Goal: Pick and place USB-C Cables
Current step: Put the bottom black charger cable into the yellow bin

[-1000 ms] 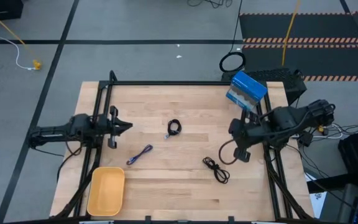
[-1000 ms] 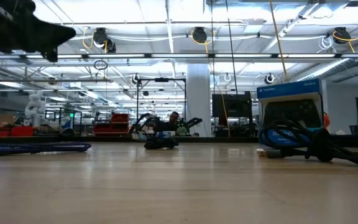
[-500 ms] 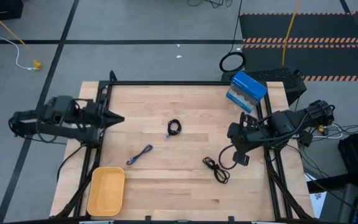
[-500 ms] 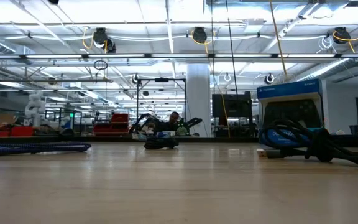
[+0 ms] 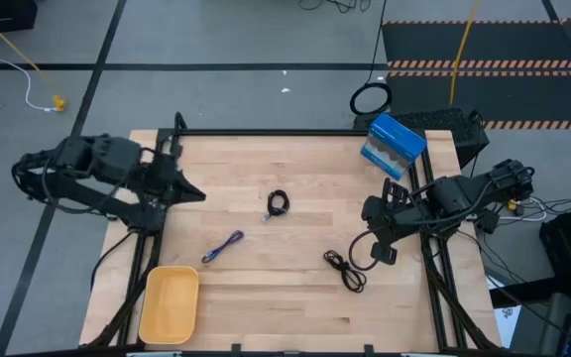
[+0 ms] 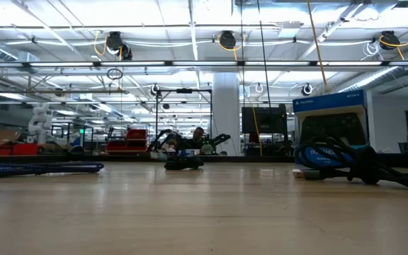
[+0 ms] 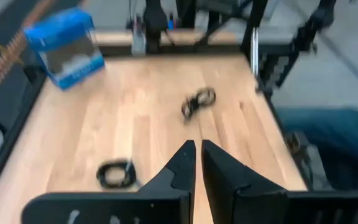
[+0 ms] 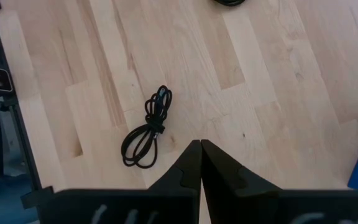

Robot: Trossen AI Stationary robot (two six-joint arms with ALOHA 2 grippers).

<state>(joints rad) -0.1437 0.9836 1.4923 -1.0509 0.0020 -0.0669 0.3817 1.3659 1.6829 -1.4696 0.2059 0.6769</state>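
Three cables lie flat on the wooden table. The tight black coil (image 5: 278,203) sits mid-table, the purple cable (image 5: 223,247) nearer the left, and the loose black bundle (image 5: 345,269) toward the near right. My left gripper (image 5: 194,194) hovers by the left edge, shut, pointing at the coil (image 7: 117,175) and the loose bundle (image 7: 199,102) beyond it. My right gripper (image 5: 377,248) is shut and hangs above the table just right of the loose bundle (image 8: 146,127). In the low view the purple cable (image 6: 41,168), coil (image 6: 184,163) and bundle (image 6: 353,159) rest on the tabletop.
A yellow bin (image 5: 170,302) sits at the near left corner. A blue box (image 5: 395,144) stands at the far right corner. A large black ring-shaped loop (image 5: 370,99) lies on the floor beyond the table. A black frame runs along the table's edges.
My left arm has drawn back toward the table's left edge and risen, leaving the low view, and now slants down toward the table's middle. The cables have stayed where they were.
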